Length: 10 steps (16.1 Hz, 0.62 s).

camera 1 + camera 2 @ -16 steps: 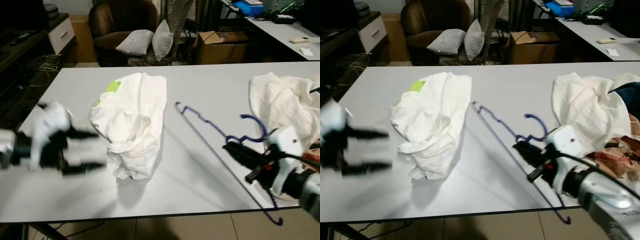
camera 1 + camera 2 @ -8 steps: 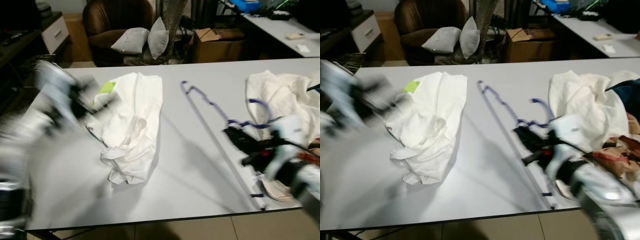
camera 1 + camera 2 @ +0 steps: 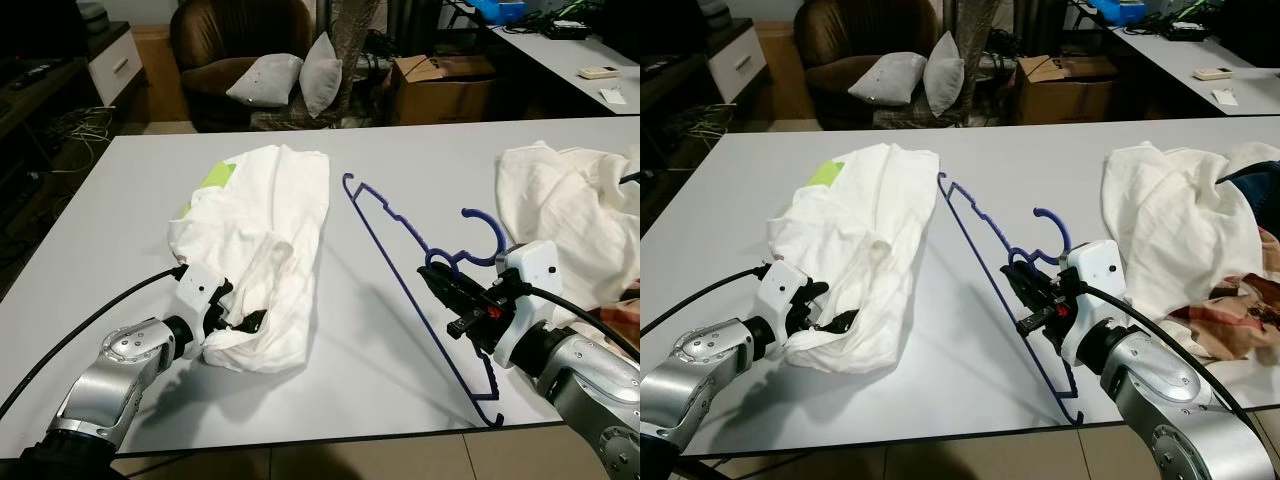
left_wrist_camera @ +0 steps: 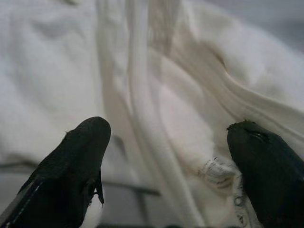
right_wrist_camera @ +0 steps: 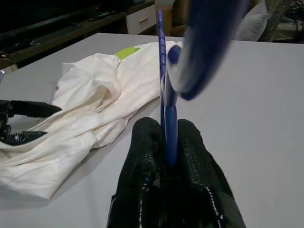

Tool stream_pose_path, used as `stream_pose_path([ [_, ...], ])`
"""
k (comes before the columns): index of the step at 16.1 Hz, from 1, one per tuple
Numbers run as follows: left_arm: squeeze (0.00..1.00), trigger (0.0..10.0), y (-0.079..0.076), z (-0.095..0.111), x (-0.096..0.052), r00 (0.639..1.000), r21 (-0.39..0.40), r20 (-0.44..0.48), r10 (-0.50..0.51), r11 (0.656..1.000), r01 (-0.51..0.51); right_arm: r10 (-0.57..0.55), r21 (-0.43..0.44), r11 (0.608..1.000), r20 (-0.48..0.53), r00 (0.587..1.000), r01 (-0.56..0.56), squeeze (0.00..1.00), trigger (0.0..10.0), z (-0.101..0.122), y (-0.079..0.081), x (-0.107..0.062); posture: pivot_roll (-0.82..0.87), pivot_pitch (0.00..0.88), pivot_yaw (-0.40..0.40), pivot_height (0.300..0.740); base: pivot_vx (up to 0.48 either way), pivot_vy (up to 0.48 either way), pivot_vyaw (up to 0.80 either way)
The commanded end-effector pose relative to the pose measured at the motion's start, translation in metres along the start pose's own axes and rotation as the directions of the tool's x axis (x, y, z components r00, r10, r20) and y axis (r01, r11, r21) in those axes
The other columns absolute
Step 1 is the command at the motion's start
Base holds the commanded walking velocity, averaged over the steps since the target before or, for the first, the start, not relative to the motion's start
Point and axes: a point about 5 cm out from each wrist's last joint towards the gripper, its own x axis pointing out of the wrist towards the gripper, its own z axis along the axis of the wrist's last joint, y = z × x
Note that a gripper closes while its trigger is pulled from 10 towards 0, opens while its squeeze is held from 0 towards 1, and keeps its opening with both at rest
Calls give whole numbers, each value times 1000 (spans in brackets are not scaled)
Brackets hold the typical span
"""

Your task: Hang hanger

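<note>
Between its clamped fingers, the right gripper (image 3: 440, 283) holds the blue hanger (image 3: 415, 262) near its hook, above the table (image 3: 120, 200). Left gripper (image 3: 243, 318), fingers apart, meets the white shirt (image 3: 262, 240); it should pinch the neckline squarely, avoiding loose folds.

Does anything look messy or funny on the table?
Yes. The white shirt lies crumpled, not flat, with the left gripper open at its near edge. The hanger is tilted off the table, pinched in the right gripper.
</note>
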Motion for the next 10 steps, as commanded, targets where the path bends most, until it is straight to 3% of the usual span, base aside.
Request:
stream_pose_path([
  [1,996,10000,10,42,-6,982,4,187,27,1000,-28,-34,0,999,22,999,34,0,10000,5,-5,-2,-54,0,46,740,0,0,0],
  [2,976,10000,10,54,-9,971,3,236,26,1000,-28,-55,8,998,40,998,55,0,10000,7,-7,-3,-55,0,44,740,0,0,0],
  [4,827,10000,12,87,-15,932,-41,352,87,996,-78,-137,52,990,81,987,133,0,10000,10,-12,-6,-59,0,46,740,0,0,0],
  [6,812,10000,3,109,-20,885,-92,445,139,990,-109,-254,106,964,76,964,246,0,10000,6,-15,-7,-64,0,46,740,0,0,0],
  [7,824,10000,-7,107,-18,886,-87,444,135,990,-108,-319,102,944,36,947,314,0,10000,-5,-15,-4,-69,0,40,740,0,-274,0],
  [10,824,10000,-27,94,-11,905,-84,402,141,990,-116,-378,88,923,5,926,376,0,10000,-15,-12,1,-70,0,38,740,0,-355,0],
])
